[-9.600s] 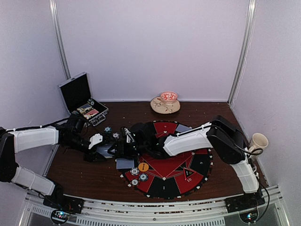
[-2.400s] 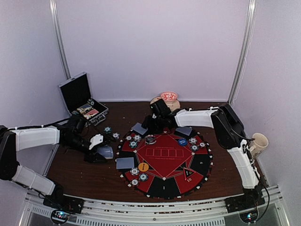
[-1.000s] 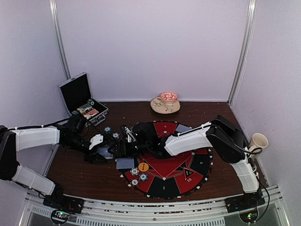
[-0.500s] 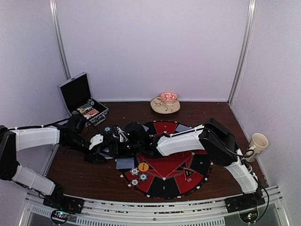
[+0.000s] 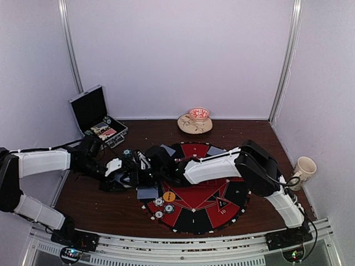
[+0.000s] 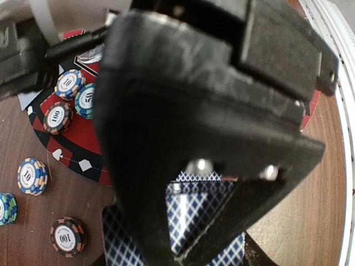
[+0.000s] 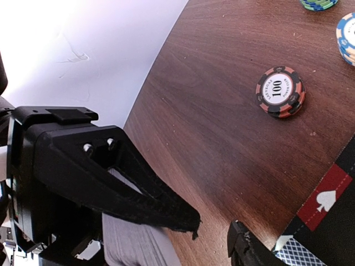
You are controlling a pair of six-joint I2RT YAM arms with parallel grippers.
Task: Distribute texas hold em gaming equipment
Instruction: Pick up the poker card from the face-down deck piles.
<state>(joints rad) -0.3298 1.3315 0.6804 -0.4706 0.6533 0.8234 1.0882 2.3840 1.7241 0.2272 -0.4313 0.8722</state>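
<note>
Mat (image 5: 222, 202): red and black wedges, white edge markings. Playing cards (image 6: 191, 213): blue-and-white lattice backs. Chip (image 7: 280, 92): red-and-black striped rim, white centre marked 100. Desk (image 7: 222, 100): dark brown wood grain. Case (image 5: 89, 109): black, silver edges.

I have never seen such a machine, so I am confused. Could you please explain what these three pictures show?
These are two white-and-black robot arms bolted to a brown wooden table. One picture looks down from above; the other two come from a small camera on each wrist. On the table are a round red-and-black mat, striped round poker chips, an orange disc and an open black silver-edged case. The left gripper holds a deck of grey-blue-backed playing cards. The right gripper reaches right up to that deck; whether it grips a card, I cannot tell.
</note>
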